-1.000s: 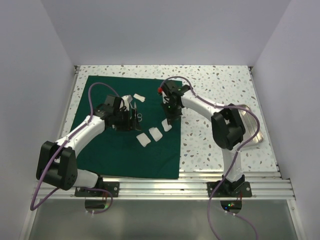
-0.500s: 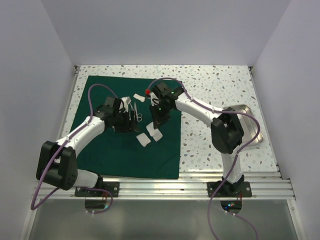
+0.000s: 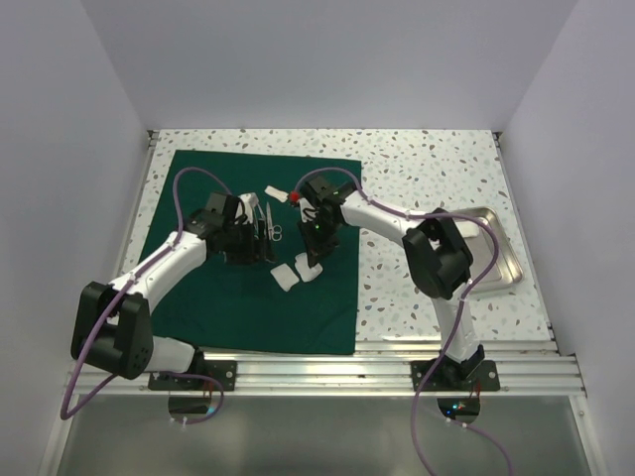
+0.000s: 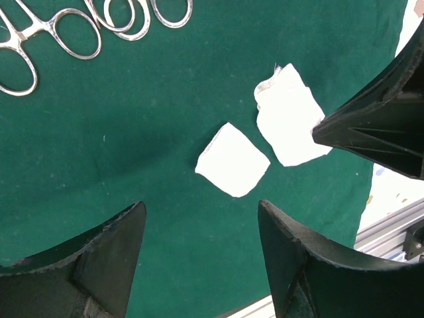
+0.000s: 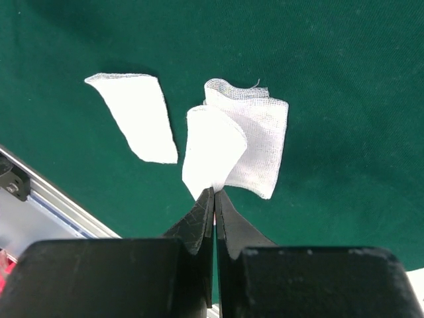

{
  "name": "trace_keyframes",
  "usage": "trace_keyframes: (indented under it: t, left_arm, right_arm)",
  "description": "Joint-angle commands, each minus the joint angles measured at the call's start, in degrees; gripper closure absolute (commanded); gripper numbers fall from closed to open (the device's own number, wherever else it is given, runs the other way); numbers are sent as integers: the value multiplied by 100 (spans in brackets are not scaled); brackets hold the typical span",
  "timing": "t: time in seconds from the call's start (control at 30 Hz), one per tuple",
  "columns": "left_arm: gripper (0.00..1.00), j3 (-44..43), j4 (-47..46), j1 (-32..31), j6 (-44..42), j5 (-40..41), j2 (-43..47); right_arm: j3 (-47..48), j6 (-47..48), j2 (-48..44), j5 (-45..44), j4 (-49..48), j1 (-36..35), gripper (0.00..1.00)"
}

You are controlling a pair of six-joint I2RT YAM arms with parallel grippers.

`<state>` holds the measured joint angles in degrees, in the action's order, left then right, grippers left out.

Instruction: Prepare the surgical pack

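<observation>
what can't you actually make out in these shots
1. Left wrist view: the ring-handled instruments run off the top edge, so their tips and exact types cannot be told.
2. Right wrist view: the right gripper pinches a folded gauze square; its fingers hide the pinched edge.
3. Top view: the right arm covers the left part of the steel tray.

I'm reading it off the right gripper (image 5: 214,193): first gauze square (image 5: 211,149) is sitting between its fingertips, second gauze square (image 5: 262,142) is lying just beyond, overlapped, and third gauze square (image 5: 136,122) is lying to the left, all over the surgical pack (image 5: 344,79). Forceps (image 4: 53,33) are lying ahead-left of the left gripper (image 4: 199,205). Steel tray (image 3: 496,248) is sitting well right, off the pack.
</observation>
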<state>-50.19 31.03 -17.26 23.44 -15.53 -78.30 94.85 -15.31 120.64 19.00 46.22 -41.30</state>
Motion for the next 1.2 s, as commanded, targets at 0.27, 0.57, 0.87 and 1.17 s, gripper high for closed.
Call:
trace_keyframes:
  t: [0.27,0.57,0.87,1.17]
  left_arm:
    - [28,27,0,64,-6,-12,140]
    - [28,45,-9,64,-24,-55,105]
    - [28,71,-35,73,-33,-91,113]
    - [28,98,-44,82,-33,-134,113]
  right_arm:
    - [-98,72,30,-476,-201,25,100]
    - [148,222,179,-521,1,17,93]
    - [253,300,65,-644,274,25,68]
    - [289,362,223,-600,274,25,58]
